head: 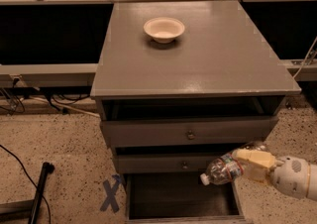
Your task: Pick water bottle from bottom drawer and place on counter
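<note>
There is one bottle [223, 169]. It lies almost on its side in the air. Its long way goes from right to left, and its white cap points left and a little down. The tool [243, 158] comes in from the right and pinches the bottle at its fat end.

The bottle hangs over the right part of the bottom drawer [178, 196], which is pulled out and dark inside. It sits low, under the front edge of the worktop [198, 64] and nearer the front right corner.

There are three drawers. The top drawer [148, 134] and the middle drawer [153, 163] each have one round knob and stick out a little.

One white bowl [164, 28] stands on the worktop, near the back edge and a bit left of the middle. It is far from the bottle.

One blue cross [111, 194] is stuck on the floor, left of the bottom drawer.
</note>
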You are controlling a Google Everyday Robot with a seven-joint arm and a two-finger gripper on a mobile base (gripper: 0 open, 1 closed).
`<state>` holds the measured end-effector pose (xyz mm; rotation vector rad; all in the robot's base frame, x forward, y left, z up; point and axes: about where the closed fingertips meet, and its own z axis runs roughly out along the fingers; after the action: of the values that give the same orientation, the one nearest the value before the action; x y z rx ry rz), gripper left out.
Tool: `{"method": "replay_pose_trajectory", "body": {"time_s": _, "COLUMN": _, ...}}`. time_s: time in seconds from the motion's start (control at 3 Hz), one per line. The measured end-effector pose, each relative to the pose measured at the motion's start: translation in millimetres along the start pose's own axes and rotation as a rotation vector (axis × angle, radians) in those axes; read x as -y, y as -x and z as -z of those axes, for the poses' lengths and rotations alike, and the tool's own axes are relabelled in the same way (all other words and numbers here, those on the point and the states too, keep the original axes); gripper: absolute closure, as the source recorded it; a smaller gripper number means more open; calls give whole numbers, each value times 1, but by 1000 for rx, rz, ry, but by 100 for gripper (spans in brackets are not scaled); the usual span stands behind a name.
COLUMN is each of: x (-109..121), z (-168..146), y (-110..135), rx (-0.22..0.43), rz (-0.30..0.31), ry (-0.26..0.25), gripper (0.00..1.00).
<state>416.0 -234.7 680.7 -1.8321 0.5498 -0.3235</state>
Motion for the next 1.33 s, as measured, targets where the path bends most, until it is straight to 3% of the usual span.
{"method": "replay_pose_trajectory", "body": {"time_s": 0.67, "x": 107, "z": -14, "y": 15, "rx": 7, "rz": 138, "ry": 56, "gripper": 100}}
{"method": "replay_pose_trajectory", "body": {"time_s": 1.0, "x": 148, "z": -33, "y": 1, "rx": 50, "rz": 85, "ry": 57, "gripper": 100}}
{"method": "replay_pose_trajectory", "body": {"time_s": 1.33, "x": 148, "z": -33, "y": 1, "rx": 50, "rz": 85, "ry": 57, "gripper": 100}}
